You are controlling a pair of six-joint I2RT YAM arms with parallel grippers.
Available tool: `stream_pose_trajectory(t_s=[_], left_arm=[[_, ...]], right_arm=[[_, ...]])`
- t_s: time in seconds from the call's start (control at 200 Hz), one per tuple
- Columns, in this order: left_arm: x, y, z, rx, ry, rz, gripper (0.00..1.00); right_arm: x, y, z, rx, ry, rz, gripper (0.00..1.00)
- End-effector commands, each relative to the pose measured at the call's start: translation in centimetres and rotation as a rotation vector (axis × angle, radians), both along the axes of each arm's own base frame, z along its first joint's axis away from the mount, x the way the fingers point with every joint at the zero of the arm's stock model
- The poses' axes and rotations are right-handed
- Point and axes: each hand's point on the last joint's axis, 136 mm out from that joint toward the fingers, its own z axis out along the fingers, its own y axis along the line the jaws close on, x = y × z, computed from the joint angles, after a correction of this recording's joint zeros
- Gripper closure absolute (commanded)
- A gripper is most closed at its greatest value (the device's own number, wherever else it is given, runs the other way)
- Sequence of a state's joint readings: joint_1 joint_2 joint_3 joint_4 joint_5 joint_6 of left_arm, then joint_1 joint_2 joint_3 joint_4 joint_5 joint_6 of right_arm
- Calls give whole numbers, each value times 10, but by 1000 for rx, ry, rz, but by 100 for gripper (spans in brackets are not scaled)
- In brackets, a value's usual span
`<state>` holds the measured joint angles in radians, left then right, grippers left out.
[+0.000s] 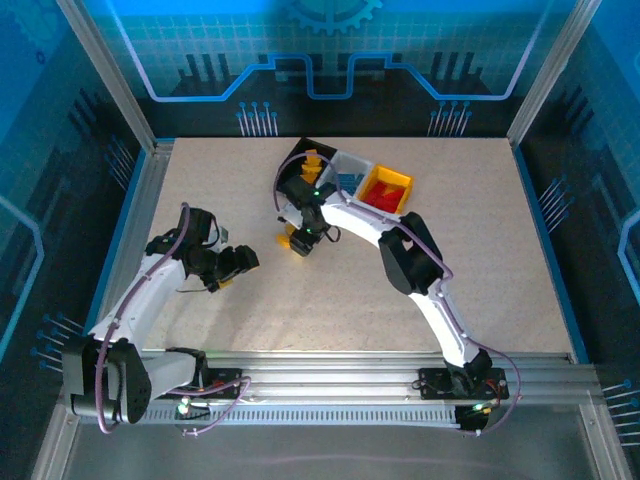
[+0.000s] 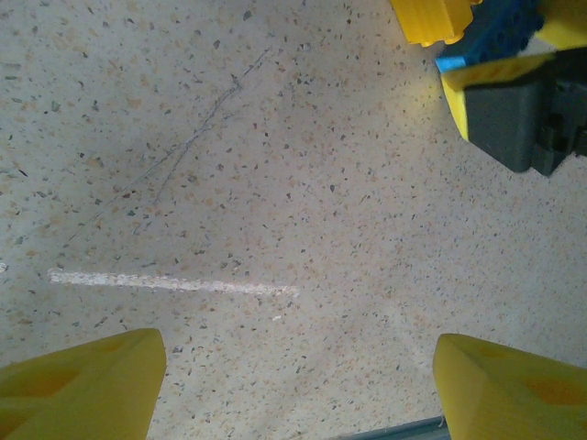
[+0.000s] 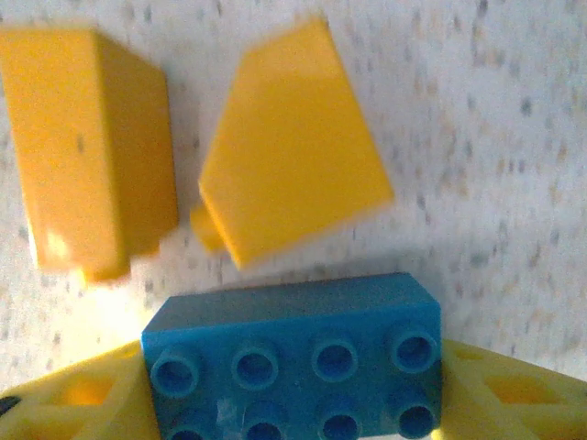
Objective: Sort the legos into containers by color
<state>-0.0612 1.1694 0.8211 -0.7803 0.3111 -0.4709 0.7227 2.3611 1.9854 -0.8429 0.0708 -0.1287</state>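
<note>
Blue lego [image 3: 293,353] sits between the right gripper [image 3: 293,399] jaws, touching both.

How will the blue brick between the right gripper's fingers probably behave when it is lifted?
The blue brick looks rigid, so probably no bending. Its smooth ends against the fingers may slip. It seems small, likely light.

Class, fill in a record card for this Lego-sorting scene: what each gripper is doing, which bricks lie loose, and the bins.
Left gripper: open, empty, over bare table
Right gripper: closed on blue brick, a finger at each end
Loose: two yellow bricks on the table beside the blue one
Bins: black bin, white bin, yellow-orange bin, joined in a row
</note>
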Motion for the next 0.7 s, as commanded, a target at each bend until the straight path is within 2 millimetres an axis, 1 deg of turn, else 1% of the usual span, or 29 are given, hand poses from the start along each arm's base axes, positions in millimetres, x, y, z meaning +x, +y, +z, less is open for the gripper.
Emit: stream_pose_trajectory(t_s=[0.0, 0.075, 0.13, 0.23, 0.31, 0.445, 0.525, 0.615, 0.66, 0.695], left_arm=[[2, 1, 3, -3, -4, -6, 22], [7, 0, 5, -6, -10, -11, 23], [12, -2, 5, -7, -14, -20, 23], [23, -9, 7, 20, -25, -68, 22], [33, -17, 8, 72, -29, -142, 20], [52, -29, 8, 171, -33, -265, 12], [64, -33, 8, 203, -38, -309, 8], [75, -35, 3, 210, -29, -337, 5], [79, -37, 1, 212, -17, -347, 2], [81, -38, -1, 208, -8, -359, 1]], right_arm=[[7, -10, 62, 163, -16, -132, 43], [10, -20, 85, 255, -2, -207, 43], [17, -29, 99, 330, 14, -279, 43], [38, -53, 122, 454, 44, -439, 44], [60, -77, 129, 524, 76, -587, 44], [96, -111, 130, 602, 125, -790, 44], [115, -124, 125, 637, 145, -869, 44], [133, -131, 117, 663, 172, -919, 44], [140, -131, 114, 673, 187, -933, 43], [144, -131, 111, 679, 198, -940, 43]])
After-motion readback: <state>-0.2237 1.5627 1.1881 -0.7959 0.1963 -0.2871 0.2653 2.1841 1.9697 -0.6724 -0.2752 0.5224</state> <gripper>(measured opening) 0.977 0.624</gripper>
